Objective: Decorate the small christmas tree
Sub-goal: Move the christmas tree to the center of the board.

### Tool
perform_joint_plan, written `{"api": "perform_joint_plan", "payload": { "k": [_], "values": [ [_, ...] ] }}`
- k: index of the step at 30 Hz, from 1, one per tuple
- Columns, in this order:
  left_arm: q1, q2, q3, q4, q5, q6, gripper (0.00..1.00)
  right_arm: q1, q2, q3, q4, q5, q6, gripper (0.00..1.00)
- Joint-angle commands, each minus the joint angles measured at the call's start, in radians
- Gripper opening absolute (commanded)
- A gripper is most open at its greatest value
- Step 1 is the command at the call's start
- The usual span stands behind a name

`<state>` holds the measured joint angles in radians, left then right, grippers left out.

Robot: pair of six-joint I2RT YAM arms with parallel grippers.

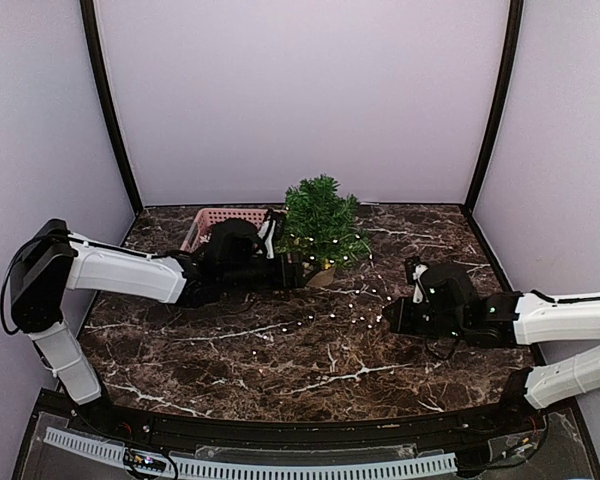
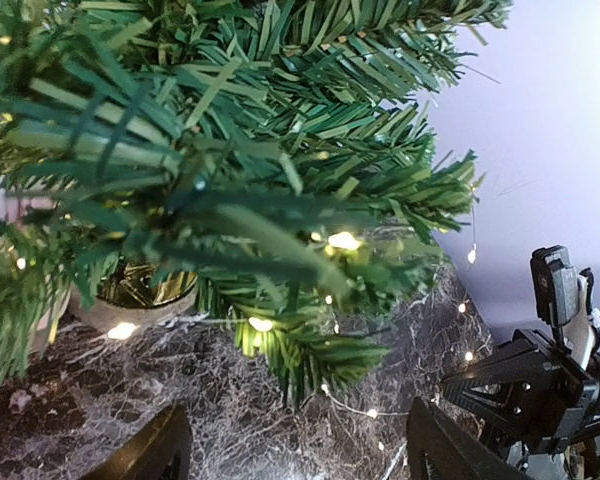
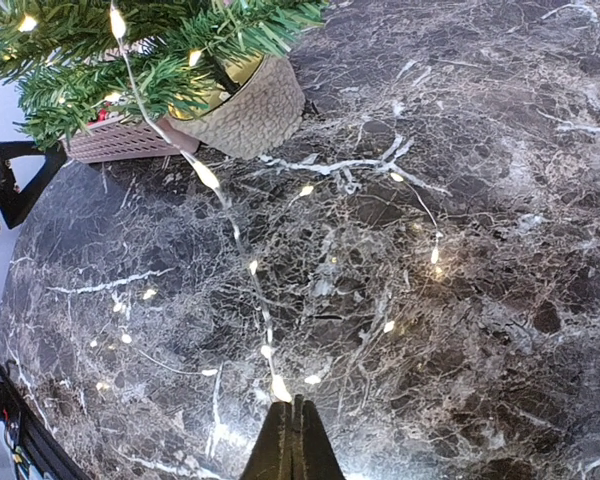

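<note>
Left wrist: left gripper [image 2: 298, 418] released near small christmas tree [image 2: 230, 150]; right gripper [image 3: 293, 405] clenched on light string [image 3: 208, 176].

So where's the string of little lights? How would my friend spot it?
Find the dark marble table, then the green tree at its back, beside a pink basket. From the tree's branches a thin wire dotted with tiny bulbs, the light string, trails forward over the table to the shut right gripper. Nothing else here glows.
</note>
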<state>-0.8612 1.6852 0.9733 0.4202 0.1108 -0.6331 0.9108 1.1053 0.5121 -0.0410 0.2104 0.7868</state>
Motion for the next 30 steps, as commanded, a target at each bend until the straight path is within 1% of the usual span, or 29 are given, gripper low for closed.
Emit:
{"api": "perform_joint_plan", "payload": {
  "k": [1, 5, 6, 7, 8, 9, 10, 11, 12, 13, 14, 15, 17, 20, 24, 30],
  "values": [
    [0.000, 0.057, 0.081, 0.052, 0.028, -0.032, 0.77, -0.002, 0.014, 0.034, 0.037, 0.020, 0.000, 0.00],
    [-0.001, 0.103, 0.124, 0.033, 0.014, -0.037, 0.77, -0.002, 0.020, 0.033, 0.037, 0.020, -0.004, 0.00],
    [0.000, 0.114, 0.137, 0.022, 0.005, -0.036, 0.73, -0.002, 0.021, 0.031, 0.038, 0.020, -0.005, 0.00],
    [0.000, 0.119, 0.142, 0.014, -0.001, -0.038, 0.65, -0.002, 0.022, 0.032, 0.058, 0.020, -0.004, 0.00],
    [0.001, 0.125, 0.151, -0.002, -0.013, -0.039, 0.61, -0.002, 0.023, 0.031, 0.060, 0.020, -0.005, 0.00],
    [0.001, 0.127, 0.153, -0.008, -0.016, -0.039, 0.51, -0.002, 0.020, 0.032, 0.059, 0.020, -0.006, 0.00],
    [0.001, 0.129, 0.155, -0.018, -0.023, -0.039, 0.46, -0.003, 0.018, 0.034, 0.056, 0.022, -0.007, 0.00],
    [0.000, 0.127, 0.157, -0.024, -0.026, -0.037, 0.35, -0.002, 0.014, 0.035, 0.050, 0.025, -0.008, 0.00],
    [0.000, 0.126, 0.158, -0.036, -0.031, -0.036, 0.30, -0.003, 0.010, 0.038, 0.046, 0.029, -0.010, 0.00],
    [0.000, 0.121, 0.157, -0.048, -0.032, -0.034, 0.20, -0.003, 0.004, 0.041, 0.045, 0.033, -0.012, 0.00],
    [0.000, 0.117, 0.154, -0.054, -0.035, -0.031, 0.17, -0.003, -0.004, 0.044, 0.019, 0.037, -0.014, 0.00],
    [0.000, 0.108, 0.152, -0.064, -0.036, -0.030, 0.11, -0.003, -0.010, 0.049, 0.002, 0.040, -0.018, 0.00],
    [-0.001, 0.087, 0.143, -0.078, -0.031, -0.023, 0.05, -0.003, -0.023, 0.067, -0.042, 0.050, -0.023, 0.00],
    [-0.001, 0.053, 0.117, -0.095, -0.023, -0.007, 0.00, -0.003, -0.037, 0.100, -0.121, 0.060, -0.028, 0.00],
    [-0.001, -0.010, 0.076, -0.126, 0.001, 0.023, 0.00, -0.003, -0.047, 0.144, -0.218, 0.056, -0.023, 0.00],
    [0.007, -0.116, 0.018, -0.216, 0.030, 0.087, 0.00, -0.001, -0.090, 0.167, -0.336, -0.012, 0.004, 0.00]
  ]
}}
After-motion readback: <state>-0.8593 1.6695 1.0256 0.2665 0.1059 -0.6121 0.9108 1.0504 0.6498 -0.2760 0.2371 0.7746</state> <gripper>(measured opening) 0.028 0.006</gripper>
